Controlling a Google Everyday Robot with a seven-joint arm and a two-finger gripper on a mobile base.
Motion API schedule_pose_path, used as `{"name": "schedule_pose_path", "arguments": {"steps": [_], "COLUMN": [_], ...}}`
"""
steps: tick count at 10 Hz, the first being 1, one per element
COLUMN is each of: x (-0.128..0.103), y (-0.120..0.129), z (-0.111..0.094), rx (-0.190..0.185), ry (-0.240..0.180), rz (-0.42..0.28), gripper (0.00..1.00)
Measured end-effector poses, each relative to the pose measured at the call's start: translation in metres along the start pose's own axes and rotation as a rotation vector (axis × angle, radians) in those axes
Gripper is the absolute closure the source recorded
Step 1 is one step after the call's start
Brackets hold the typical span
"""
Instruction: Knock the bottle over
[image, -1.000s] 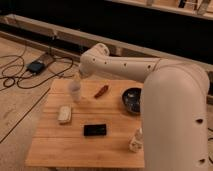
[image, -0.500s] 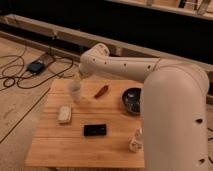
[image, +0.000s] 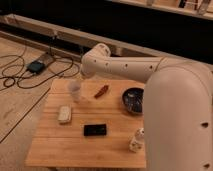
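Observation:
The bottle (image: 136, 141) is small and whitish with a white cap. It stands upright near the front right corner of the wooden table (image: 60, 147), right beside the arm's large white body. The arm reaches across the back of the table. My gripper (image: 79, 80) hangs at the arm's far end over the back left of the table, just above a translucent whitish cup (image: 75, 92). It is far from the bottle.
A black phone (image: 95, 130) lies at the front middle. A pale flat block (image: 64, 114) lies at the left. A red object (image: 101, 91) and a dark bowl (image: 134, 99) sit at the back. Cables and a small box (image: 36, 66) lie on the floor to the left.

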Motion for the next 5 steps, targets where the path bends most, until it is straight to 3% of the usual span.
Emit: {"name": "schedule_pose_path", "arguments": {"steps": [1, 5], "x": [0.017, 0.079], "y": [-0.011, -0.027], "z": [-0.010, -0.043], "rx": [0.040, 0.132], "ry": [0.003, -0.017], "rz": [0.023, 0.130], "gripper": [0.39, 0.39]}}
